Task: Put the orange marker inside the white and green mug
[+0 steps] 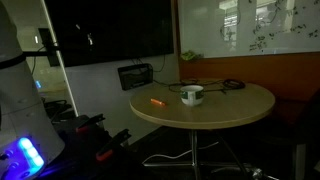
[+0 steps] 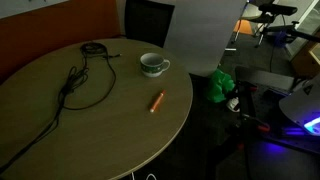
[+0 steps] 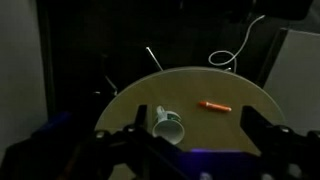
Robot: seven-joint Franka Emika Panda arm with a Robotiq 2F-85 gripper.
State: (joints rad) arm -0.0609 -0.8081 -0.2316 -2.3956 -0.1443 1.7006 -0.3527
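On a round wooden table (image 2: 60, 130) in a dim room, the orange marker (image 2: 156, 102) lies flat on the bare tabletop. It is near the white and green mug (image 2: 153, 65) but does not touch it, and in this exterior view it lies closer to the table's edge than the mug does. The mug stands upright with its mouth open to the ceiling. A dark cable (image 2: 82, 78) loops across the table on the mug's other side, well apart from the marker. In an exterior view the marker (image 1: 156, 102) and the mug (image 1: 191, 96) sit side by side below a dark wall screen (image 1: 110, 30) and a whiteboard (image 1: 250, 25). In the wrist view the gripper (image 3: 194, 128) hangs well back from the table. Its two dark fingers (image 3: 255, 125) are spread wide and released, and the mug (image 3: 168, 125) and marker (image 3: 213, 106) show in the distance between them. A blue glow (image 1: 28, 155) shines low on the robot's base.
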